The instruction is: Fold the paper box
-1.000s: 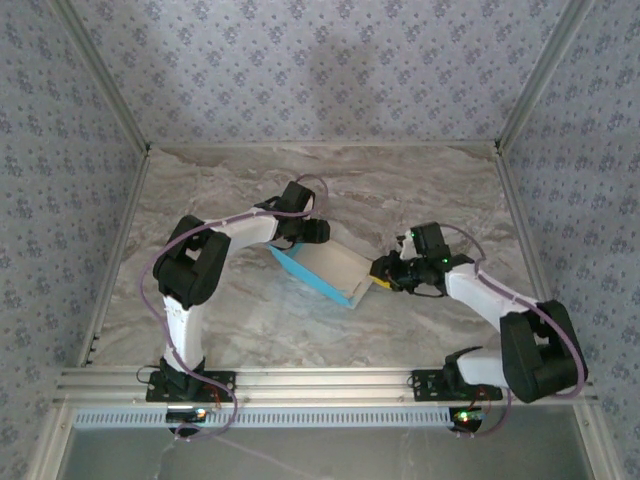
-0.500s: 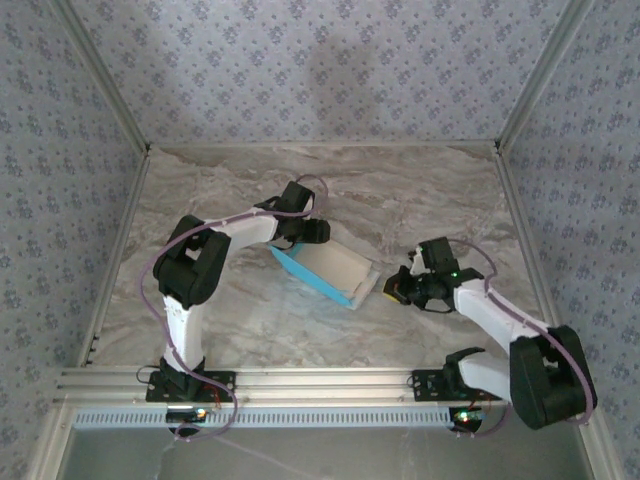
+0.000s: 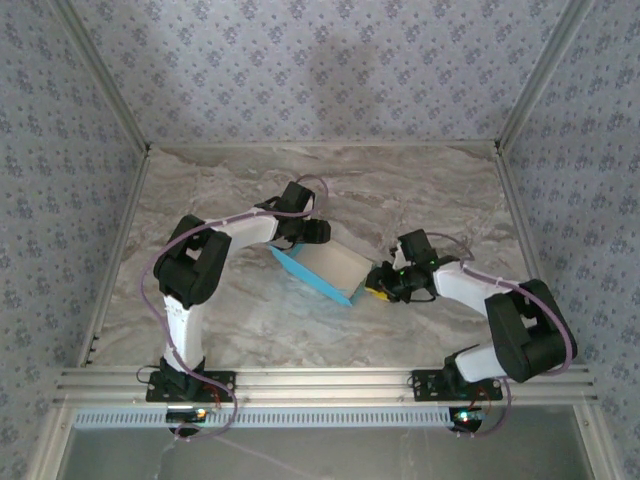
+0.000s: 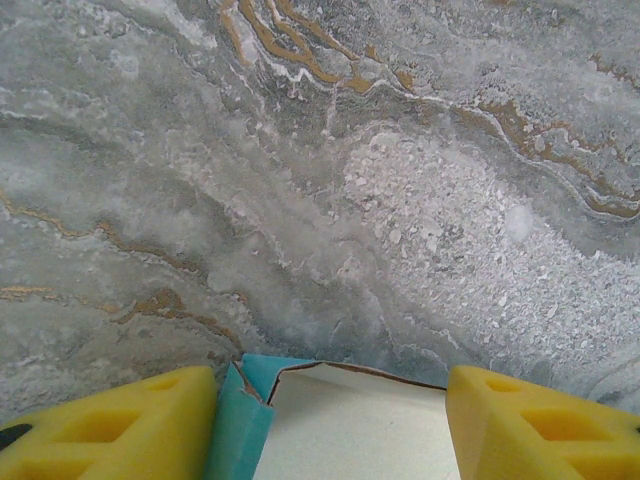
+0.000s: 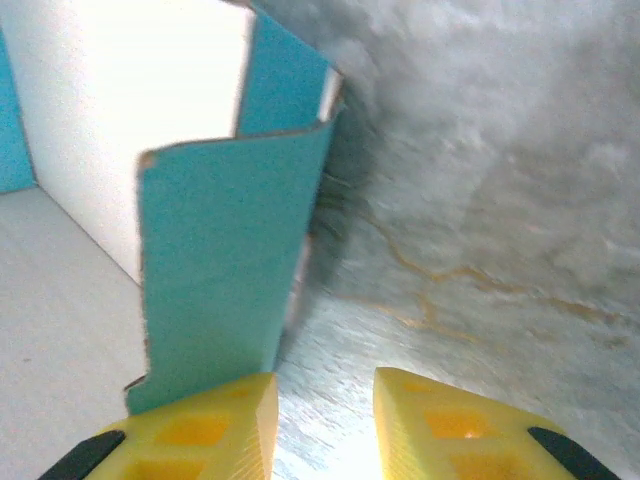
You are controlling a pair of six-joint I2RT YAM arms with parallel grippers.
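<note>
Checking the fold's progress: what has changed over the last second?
The right claw backed away toward the near edge, then returned to the right flap of the paper box, jaws apart. The left claw and the box stayed put.

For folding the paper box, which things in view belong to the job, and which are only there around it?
Belong to the job: the paper box, the left gripper, the right gripper.

Only surroundings: the marble table, the patterned walls, the metal rail at the near edge.

White-black arms (image 3: 250, 228), yellow gripper fingers (image 4: 540, 420)
</note>
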